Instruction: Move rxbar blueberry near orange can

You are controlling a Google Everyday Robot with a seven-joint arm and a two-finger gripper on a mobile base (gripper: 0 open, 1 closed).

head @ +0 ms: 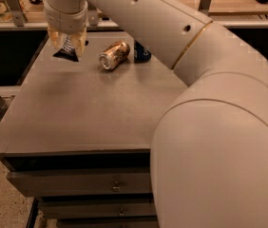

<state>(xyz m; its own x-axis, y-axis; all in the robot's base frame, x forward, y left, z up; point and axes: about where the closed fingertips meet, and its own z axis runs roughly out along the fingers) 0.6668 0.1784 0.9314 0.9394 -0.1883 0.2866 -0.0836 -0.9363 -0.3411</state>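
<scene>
Over the grey table's (77, 108) far left, the gripper (68, 46) clamps the rxbar blueberry (63, 55), seemingly mid-carry; next, set it down about here, left of the tipped orange can (113, 55).

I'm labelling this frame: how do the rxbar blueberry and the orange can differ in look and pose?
The rxbar blueberry is dark and flat, while the orange can is a shiny bronze cylinder. The bar is gripped in the tool over the table's far left part. The can lies on its side, touched by nothing. Both are at the far end of the table, the bar to the left of the can.
</scene>
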